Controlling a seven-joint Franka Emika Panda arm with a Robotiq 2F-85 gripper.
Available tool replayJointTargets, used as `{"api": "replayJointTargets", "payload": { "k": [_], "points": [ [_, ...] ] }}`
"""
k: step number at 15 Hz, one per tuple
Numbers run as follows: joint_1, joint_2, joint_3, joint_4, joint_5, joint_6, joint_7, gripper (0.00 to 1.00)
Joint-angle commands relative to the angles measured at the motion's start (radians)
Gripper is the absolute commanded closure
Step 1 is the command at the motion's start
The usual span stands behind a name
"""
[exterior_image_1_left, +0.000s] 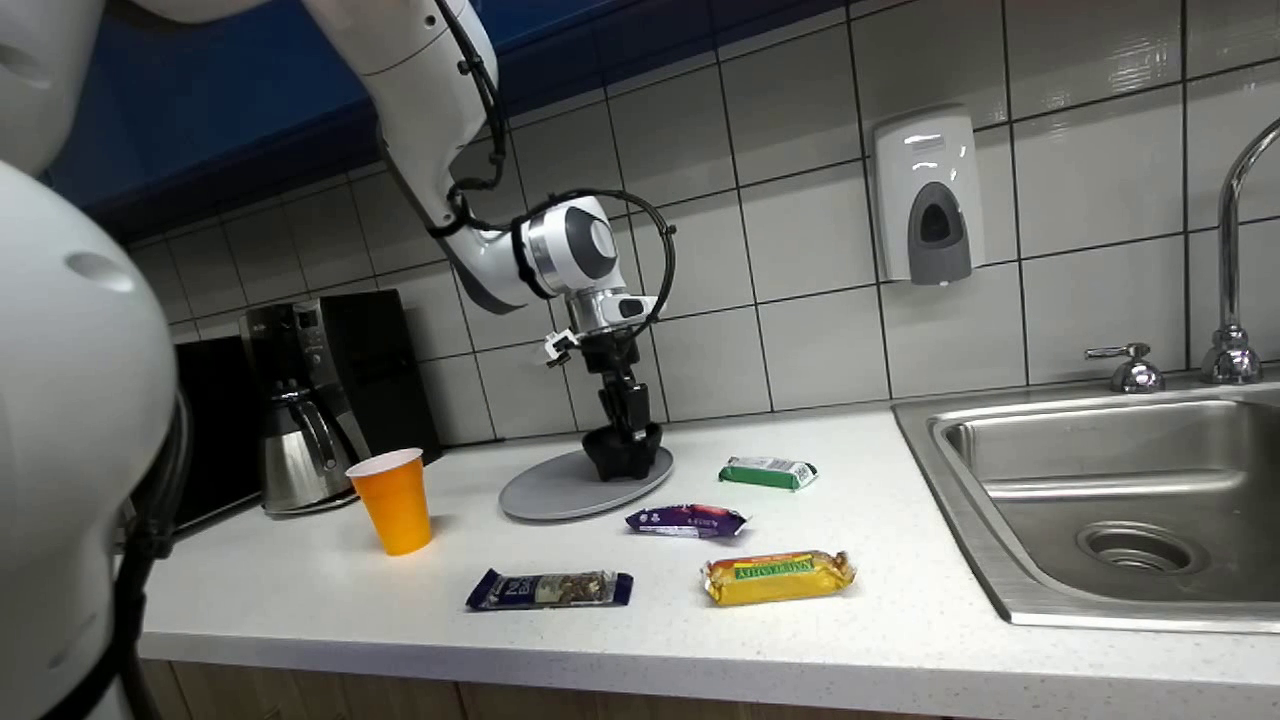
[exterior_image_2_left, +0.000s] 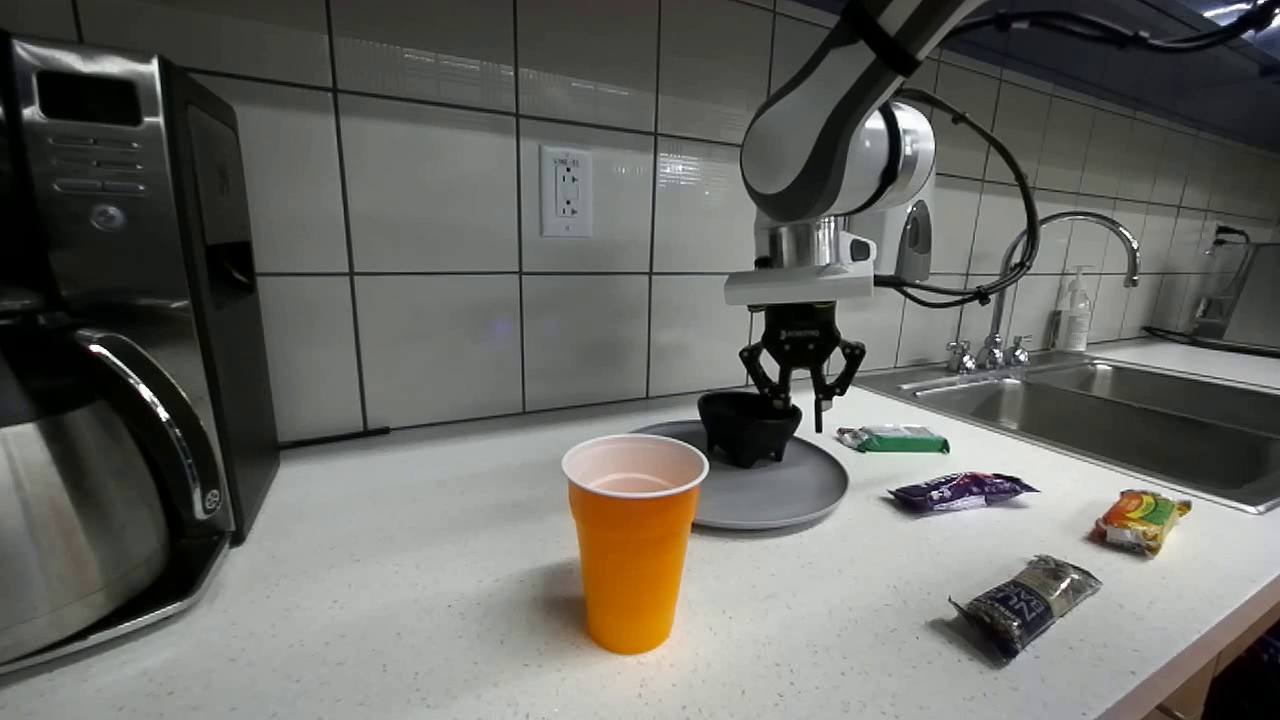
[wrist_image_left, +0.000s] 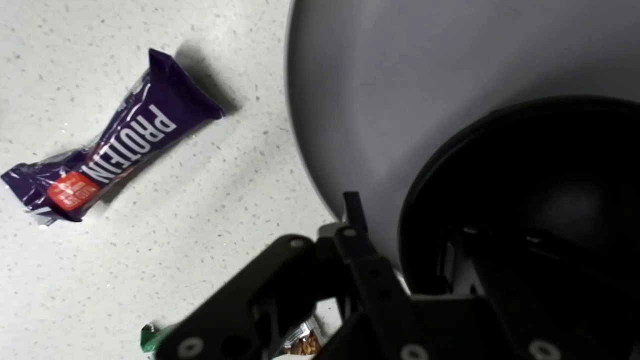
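black bowl (exterior_image_2_left: 745, 432) rests on the gray plate (exterior_image_2_left: 790, 495), the hand (exterior_image_2_left: 801, 415) spread astride the bowl's rim.

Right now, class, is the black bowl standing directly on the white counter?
No: in an exterior view, the black bowl stands on the gray plate.

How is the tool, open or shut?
Open: in an exterior view, the tool has its fingers apart, with the rim of the black bowl between them.
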Motion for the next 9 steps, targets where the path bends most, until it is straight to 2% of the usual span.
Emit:
{"api": "replayJointTargets", "payload": {
  "k": [1,2,9],
  "points": [
    [0.020,0.006,-0.016,0.019,-0.022,0.000,0.033,0.97],
    [0.021,0.005,-0.016,0.019,-0.022,0.000,0.033,1.00],
    [0.015,-0.040,-0.008,0.011,-0.013,0.010,0.006,0.98]
  ]
}}
